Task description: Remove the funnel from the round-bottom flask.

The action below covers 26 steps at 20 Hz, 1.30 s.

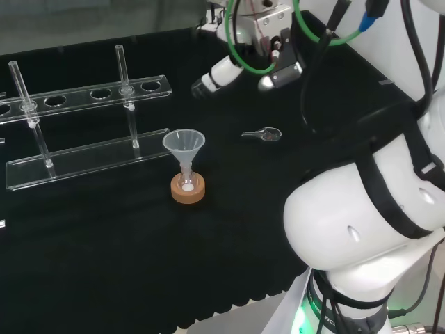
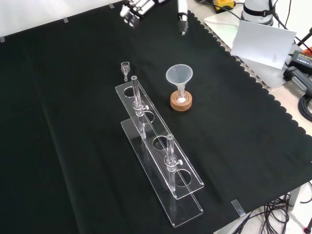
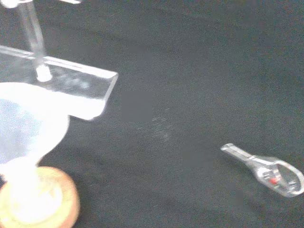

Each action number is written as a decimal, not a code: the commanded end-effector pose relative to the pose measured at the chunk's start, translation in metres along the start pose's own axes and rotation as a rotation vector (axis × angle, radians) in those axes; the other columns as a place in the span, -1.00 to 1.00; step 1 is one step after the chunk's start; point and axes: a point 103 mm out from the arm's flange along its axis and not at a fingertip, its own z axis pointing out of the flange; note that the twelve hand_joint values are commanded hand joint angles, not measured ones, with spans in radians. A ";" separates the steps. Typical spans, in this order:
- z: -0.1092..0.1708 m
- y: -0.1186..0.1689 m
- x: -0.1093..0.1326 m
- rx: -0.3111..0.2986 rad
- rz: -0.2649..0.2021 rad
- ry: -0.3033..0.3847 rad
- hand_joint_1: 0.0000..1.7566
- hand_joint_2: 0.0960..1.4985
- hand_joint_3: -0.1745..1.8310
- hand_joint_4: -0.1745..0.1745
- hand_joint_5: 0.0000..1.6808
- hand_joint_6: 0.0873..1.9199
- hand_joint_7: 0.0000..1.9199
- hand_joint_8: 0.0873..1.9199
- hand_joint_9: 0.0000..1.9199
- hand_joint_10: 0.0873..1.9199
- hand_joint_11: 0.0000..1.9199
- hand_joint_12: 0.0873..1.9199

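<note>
A clear funnel [image 1: 184, 142] stands upright with its stem down in a small round-bottom flask [image 1: 187, 182], which rests on a cork ring [image 1: 188, 189] near the middle of the black-clothed counter [image 1: 104, 236]. In the front view the funnel [image 2: 179, 76] sits just right of a clear tube rack [image 2: 161, 146] that runs from the counter's middle toward its near edge, with two glass tubes [image 2: 138, 95] standing in it.

The robot's hand [image 1: 268, 52] hovers well above and apart from the funnel, toward the far part of the counter in the head view. Its fingers [image 1: 215, 74] are spread and fairly straight, holding nothing and touching nothing. In the front view the fingers [image 2: 134, 9] come in at the top edge, well beyond the funnel.

A small clear stopper [image 1: 263, 133] lies on its side on the cloth to the left of the funnel in the front view. From the wrist camera, the funnel [image 3: 26, 123] and cork ring [image 3: 42, 202] appear close, the stopper [image 3: 268, 168] well apart from them.
</note>
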 end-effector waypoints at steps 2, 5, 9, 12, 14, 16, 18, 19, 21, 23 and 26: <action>-0.007 0.000 0.051 0.202 -0.130 -0.022 -0.59 -0.28 -0.80 0.14 -1.00 -1.00 -0.99 -1.00 -1.00 -1.00 -1.00 -0.67; -0.007 0.002 0.061 0.291 -0.169 -0.064 -0.60 -0.30 -0.81 0.02 -1.00 -1.00 -1.00 -1.00 -1.00 -1.00 -1.00 -0.69; -0.007 0.006 0.067 0.355 -0.203 -0.113 -0.60 -0.35 -0.83 -0.13 -1.00 -1.00 -1.00 -1.00 -1.00 -1.00 -1.00 -0.56; -0.010 0.008 0.073 0.387 -0.228 -0.139 -0.55 -0.33 -0.83 -0.29 -1.00 -1.00 -1.00 -1.00 -1.00 -1.00 -1.00 -0.53; -0.011 0.008 0.075 0.412 -0.237 -0.157 -0.46 -0.30 -0.82 -0.35 -1.00 -1.00 -0.98 -1.00 -1.00 -1.00 -1.00 -0.49; -0.012 0.007 0.076 0.417 -0.236 -0.170 -0.42 -0.29 -0.82 -0.39 -1.00 -1.00 -0.97 -1.00 -1.00 -1.00 -1.00 -0.47; -0.013 0.003 0.079 0.409 -0.223 -0.173 -0.41 -0.29 -0.82 -0.41 -1.00 -1.00 -0.96 -1.00 -1.00 -1.00 -1.00 -0.46; -0.012 0.002 0.080 0.398 -0.215 -0.171 -0.40 -0.29 -0.82 -0.42 -1.00 -1.00 -0.95 -1.00 -1.00 -1.00 -1.00 -0.46; -0.009 0.001 0.082 0.393 -0.204 -0.180 -0.40 -0.29 -0.82 -0.43 -1.00 -1.00 -0.94 -1.00 -1.00 -1.00 -1.00 -0.45; -0.004 0.002 0.085 0.395 -0.198 -0.187 -0.40 -0.30 -0.82 -0.44 -1.00 -1.00 -0.93 -1.00 -1.00 -1.00 -1.00 -0.45; 0.007 0.006 0.086 0.388 -0.184 -0.203 -0.39 -0.30 -0.82 -0.45 -1.00 -1.00 -0.93 -1.00 -1.00 -1.00 -1.00 -0.45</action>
